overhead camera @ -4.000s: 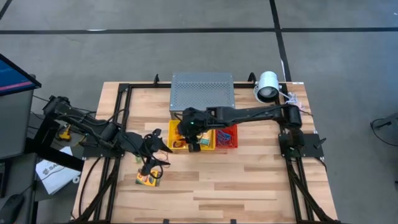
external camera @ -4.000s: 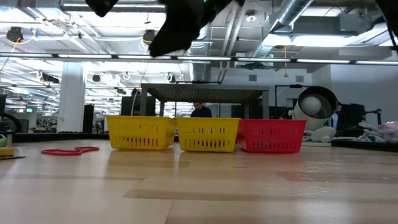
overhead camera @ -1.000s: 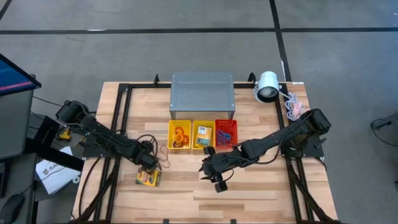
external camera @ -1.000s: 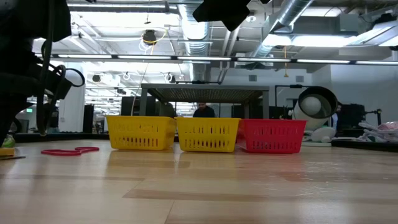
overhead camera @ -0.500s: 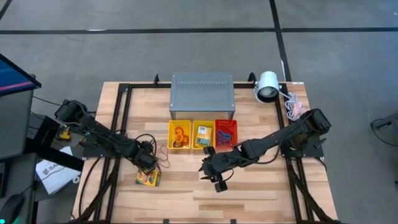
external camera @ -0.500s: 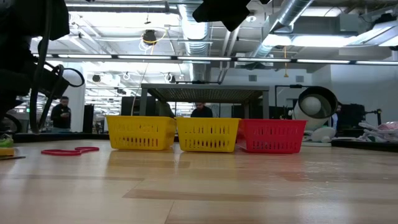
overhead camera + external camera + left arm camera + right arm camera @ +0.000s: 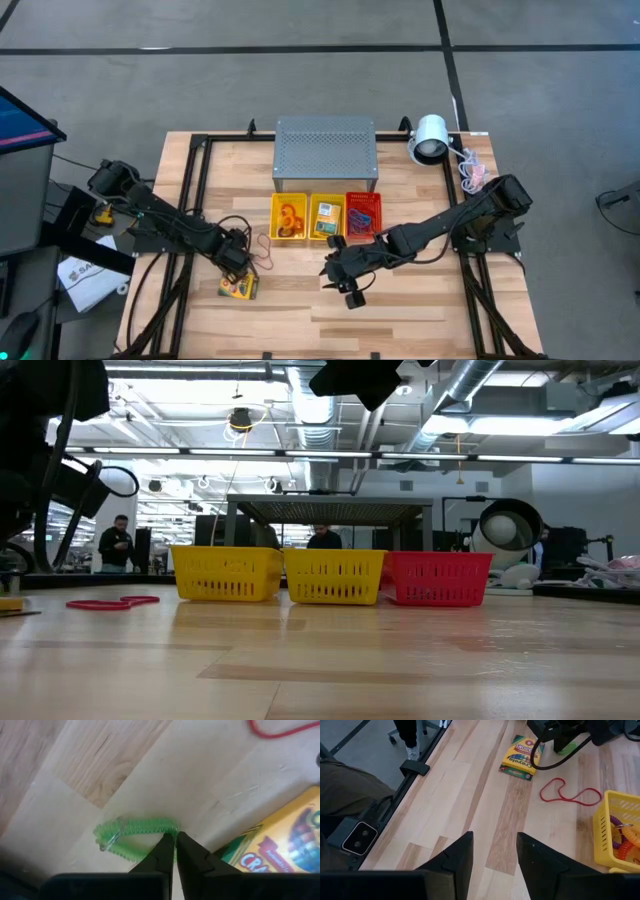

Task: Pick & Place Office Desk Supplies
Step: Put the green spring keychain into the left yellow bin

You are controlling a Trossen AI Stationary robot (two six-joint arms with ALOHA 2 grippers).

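- Pinching the edge of a green coiled band loop (image 7: 135, 834), the left gripper (image 7: 174, 840) has its two dark fingers pressed together on the coil, low over the wood at about 8 o'clock on the table (image 7: 420, 310).
- Lying flat just beside that loop is a yellow-and-green crayon box (image 7: 238, 287); from above the left gripper (image 7: 240, 262) sits right at the box's 12 o'clock edge.
- A thin red band loop (image 7: 568, 792) rests on the wood between the crayon box (image 7: 521, 751) and the baskets, apart from both.
- Three mesh baskets stand in a row near the table's centre, in front of the grey perforated metal box (image 7: 325, 148): the left yellow basket (image 7: 289, 217) holds orange coiled loops, the middle yellow basket (image 7: 327, 217) holds card boxes, and the red basket (image 7: 364, 215) holds mixed coloured bands.
- The right gripper (image 7: 345, 284) hangs above bare wood at roughly 6 o'clock from the baskets; its fingers (image 7: 455, 855) stand spread apart with nothing between them.
- A white round lamp (image 7: 430, 138) sits at the table's 1 o'clock corner.
- People stand in the room beyond the table in the low view.
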